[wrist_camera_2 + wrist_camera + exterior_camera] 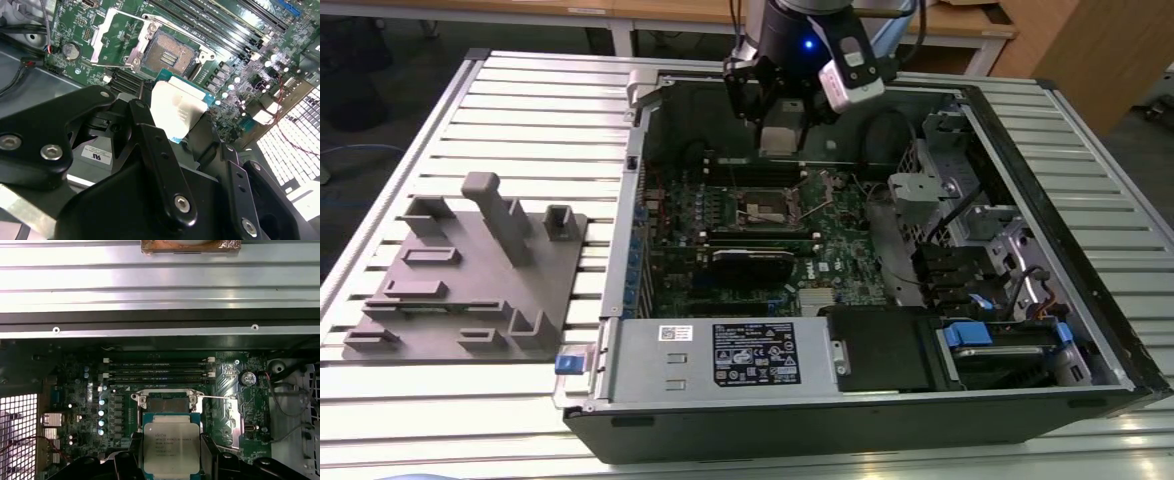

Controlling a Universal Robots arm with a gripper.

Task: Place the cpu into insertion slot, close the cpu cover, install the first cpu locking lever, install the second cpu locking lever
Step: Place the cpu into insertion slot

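Hovering above the open insertion slot [169, 402], my gripper [171, 460] clamped the cpu [171, 440]; cpu cover [149, 37] stood flipped aside, memory slots [157, 371] just beyond.

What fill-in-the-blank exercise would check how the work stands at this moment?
The gripper is shut on the ____.
The insertion slot lies ____, with no chip in it.
The cpu cover is swung ____.
Missing words: cpu; empty; open.
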